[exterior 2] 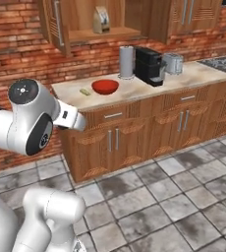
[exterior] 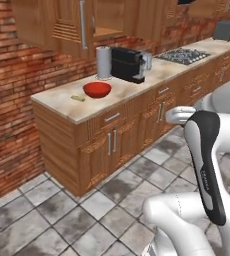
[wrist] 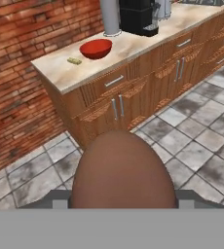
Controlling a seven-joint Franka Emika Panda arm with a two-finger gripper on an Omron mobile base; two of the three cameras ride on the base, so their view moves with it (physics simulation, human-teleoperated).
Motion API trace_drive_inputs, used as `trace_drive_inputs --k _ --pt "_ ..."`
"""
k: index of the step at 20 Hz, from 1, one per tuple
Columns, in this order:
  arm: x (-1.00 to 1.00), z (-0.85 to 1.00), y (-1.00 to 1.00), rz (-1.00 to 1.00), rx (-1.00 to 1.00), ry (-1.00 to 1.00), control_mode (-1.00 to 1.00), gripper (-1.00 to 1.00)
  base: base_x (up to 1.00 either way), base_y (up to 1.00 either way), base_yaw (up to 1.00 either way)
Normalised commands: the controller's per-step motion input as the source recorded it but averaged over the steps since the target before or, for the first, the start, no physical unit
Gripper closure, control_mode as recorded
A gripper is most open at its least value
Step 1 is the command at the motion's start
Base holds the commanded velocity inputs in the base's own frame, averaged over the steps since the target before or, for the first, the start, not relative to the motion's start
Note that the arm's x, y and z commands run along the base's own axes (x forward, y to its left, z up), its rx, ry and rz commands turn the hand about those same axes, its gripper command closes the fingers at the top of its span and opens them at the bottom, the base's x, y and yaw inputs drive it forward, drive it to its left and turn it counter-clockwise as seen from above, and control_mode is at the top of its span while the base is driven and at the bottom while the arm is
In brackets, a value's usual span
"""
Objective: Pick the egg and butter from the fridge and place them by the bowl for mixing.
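Note:
The dark reddish-brown egg (wrist: 122, 170) looms large at the bottom of the hand view, held in my gripper (wrist: 121, 197), which is shut on it; the egg hides most of the fingers. The glossy red bowl (exterior: 97, 90) (exterior 2: 105, 86) (wrist: 96, 48) sits on the counter (exterior: 62, 107) ahead, well beyond the hand (exterior: 179, 115). The thin yellow butter (exterior: 77, 98) (exterior 2: 85, 91) (wrist: 74, 61) lies on the counter just left of the bowl, apart from it. The fridge is out of view.
Behind the bowl stand a paper-towel roll (exterior: 103, 62) and a black coffee machine (exterior: 127, 64). A stove top (exterior: 183, 56) lies further right. An open wall cabinet (exterior 2: 98, 22) hangs above. Tiled floor (wrist: 192, 126) separates me from the counter's drawers and doors.

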Motion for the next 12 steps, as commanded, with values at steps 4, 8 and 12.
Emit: trace_drive_inputs --k 4,8,12 --pt "0.0 0.0 0.0 0.0 0.0 0.0 1.0 1.0 0.82 -0.22 0.0" --pt "0.0 0.0 0.0 0.0 0.0 0.0 1.0 1.0 0.79 -0.28 0.0" --pt "0.0 0.0 0.0 0.0 0.0 0.0 1.0 1.0 0.83 -0.29 0.03"
